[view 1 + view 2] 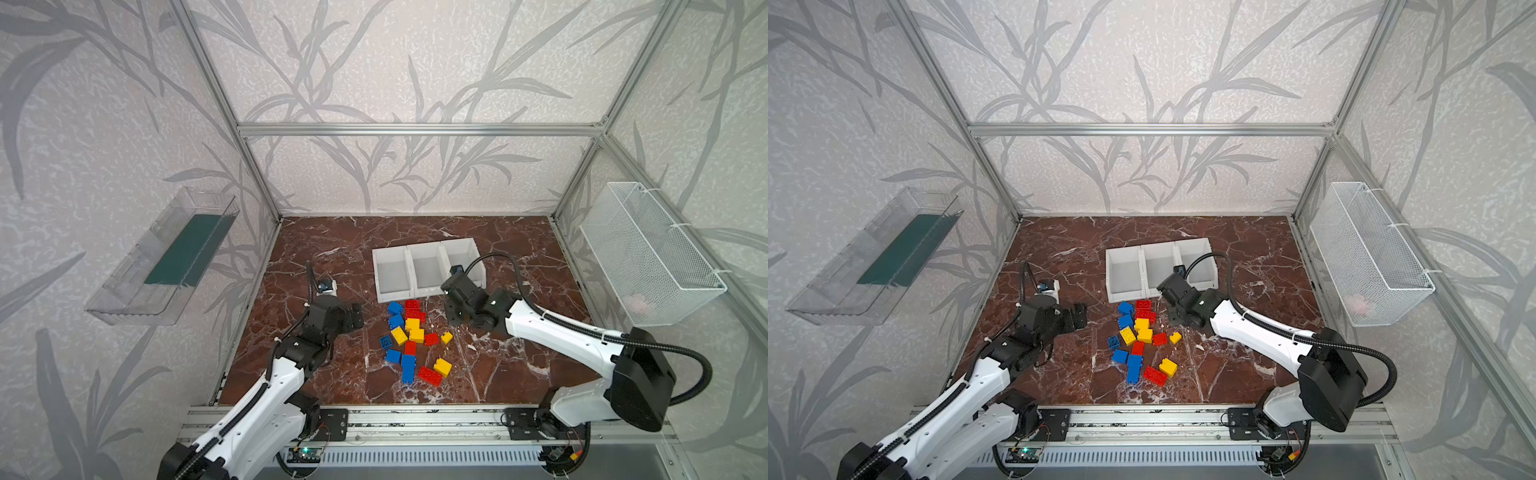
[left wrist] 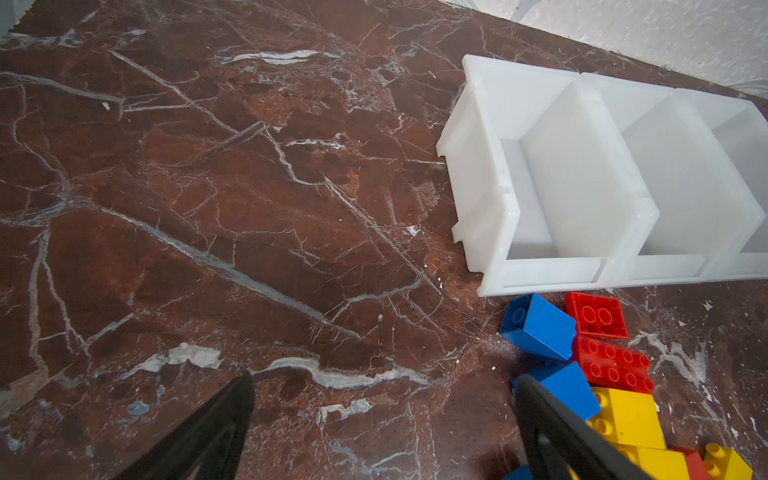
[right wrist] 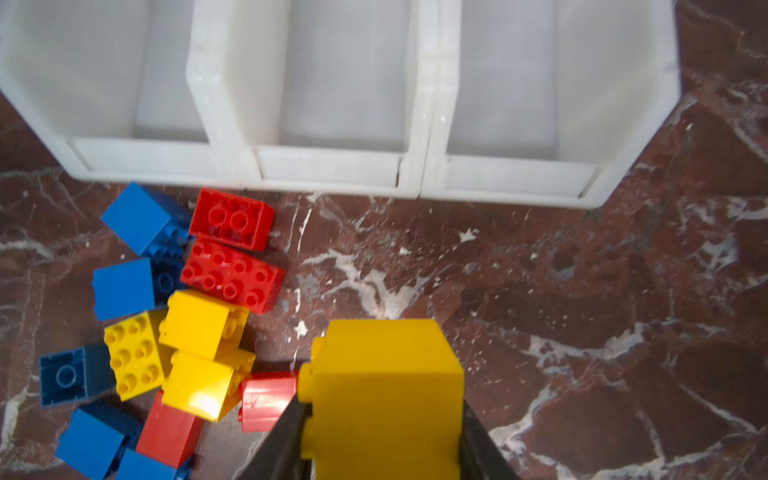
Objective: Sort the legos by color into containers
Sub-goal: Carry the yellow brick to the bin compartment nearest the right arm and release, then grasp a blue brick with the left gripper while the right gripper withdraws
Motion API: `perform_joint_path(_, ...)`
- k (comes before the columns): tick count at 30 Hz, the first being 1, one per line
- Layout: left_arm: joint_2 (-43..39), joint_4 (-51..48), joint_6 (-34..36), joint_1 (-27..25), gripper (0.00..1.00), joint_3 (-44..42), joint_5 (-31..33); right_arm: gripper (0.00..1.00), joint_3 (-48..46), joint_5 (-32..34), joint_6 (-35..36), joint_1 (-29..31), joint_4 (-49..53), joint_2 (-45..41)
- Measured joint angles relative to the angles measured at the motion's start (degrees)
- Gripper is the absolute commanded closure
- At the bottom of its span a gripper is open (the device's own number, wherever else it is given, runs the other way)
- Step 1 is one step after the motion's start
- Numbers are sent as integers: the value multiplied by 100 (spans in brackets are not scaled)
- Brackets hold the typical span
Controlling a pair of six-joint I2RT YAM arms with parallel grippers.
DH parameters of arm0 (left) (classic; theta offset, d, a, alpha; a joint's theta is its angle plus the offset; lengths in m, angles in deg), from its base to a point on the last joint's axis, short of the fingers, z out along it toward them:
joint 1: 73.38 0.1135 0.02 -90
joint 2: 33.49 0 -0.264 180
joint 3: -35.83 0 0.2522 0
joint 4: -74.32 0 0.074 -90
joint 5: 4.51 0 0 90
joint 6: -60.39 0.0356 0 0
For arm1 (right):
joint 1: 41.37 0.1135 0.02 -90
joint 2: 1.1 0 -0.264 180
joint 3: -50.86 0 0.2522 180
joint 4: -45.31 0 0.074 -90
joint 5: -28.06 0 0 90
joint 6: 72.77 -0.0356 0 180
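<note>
The jaws of the right arm [image 1: 540, 328] are pinching a yellow brick [image 3: 386, 395] across its smooth sides, studs turned sideways toward the pile of loose legos [image 1: 411, 336]. Whether the brick hangs clear of the tabletop [image 1: 519, 365] I cannot tell.

The coming move turns on what lies straight ahead of that brick: the row of three white containers [image 3: 328, 166], all apparently empty, with their low front lips facing the jaws. In the right wrist view the brick lines up roughly with the wall between the middle container [image 3: 340, 83] and the end container [image 3: 511, 83] on the right arm's side. Either is a short carry forward and over the lip, though I judge a small sideways correction is needed to miss that wall.

The left arm [image 1: 282, 374] carries nothing — its jaws stand spread wide over bare tabletop beside the pile.
</note>
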Motion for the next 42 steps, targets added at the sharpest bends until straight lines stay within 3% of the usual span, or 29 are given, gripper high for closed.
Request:
perform_joint_path(9, -79, -11, -79, -83, 1, -2, -9, 60, 1593, -855, 942, -1644, -225, 1423)
perform_joint_path(14, -125, -59, -155, -179, 1, -39, -20, 60, 2472, -1248, 1091, -1996, -90, 2514)
perform_joint_path(18, -144, -94, -221, -284, 1, -79, -22, 53, 2638, -1375, 1156, -2020, 59, 2839)
perform_joint_path(25, -146, -114, -299, -428, 1, -118, -22, 31, 2638, -1412, 1172, -2011, 175, 2861)
perform_joint_path(33, -142, -133, -328, -557, 1, -120, -22, 29, 2612, -1434, 1222, -2011, 313, 2636)
perform_joint_path(42, 96, -133, -372, -953, 2, -127, -94, 27, 1611, -1375, 1255, -1764, 352, 1075)
